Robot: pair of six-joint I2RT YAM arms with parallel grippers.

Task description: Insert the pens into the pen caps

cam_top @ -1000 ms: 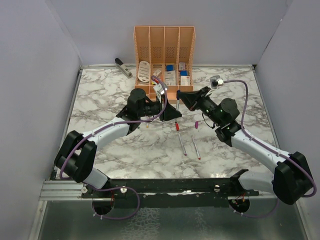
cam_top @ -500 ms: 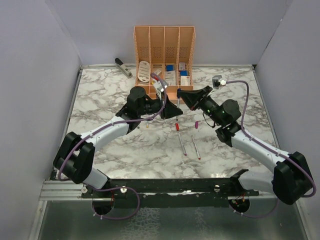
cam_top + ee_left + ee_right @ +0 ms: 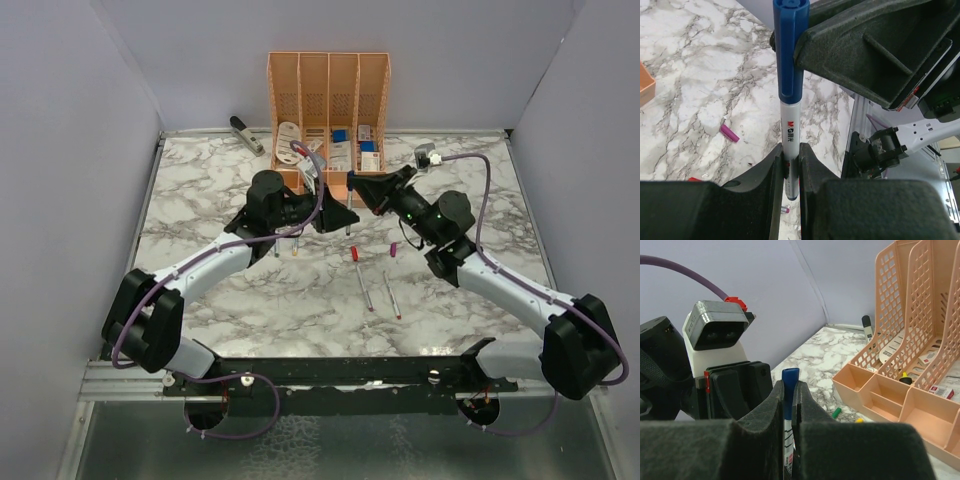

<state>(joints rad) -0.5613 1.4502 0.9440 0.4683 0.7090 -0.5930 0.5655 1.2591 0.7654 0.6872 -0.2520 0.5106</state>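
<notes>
One whitish pen stands between the two grippers with a blue pen cap on its far end. My left gripper is shut on the pen's white barrel. My right gripper is shut on the blue cap, and the two grippers nearly touch. Two more pens lie on the marble in front, one beside a red cap. A purple cap, a green cap and a yellow cap lie loose.
An orange desk organiser with small boxes stands at the back, close behind both grippers. A thick marker with a black cap lies at the back left. Grey walls close in the marble table on three sides.
Both grippers have risen a little with the pen. They have drawn closer together along it, so less of the pen shows between them.
</notes>
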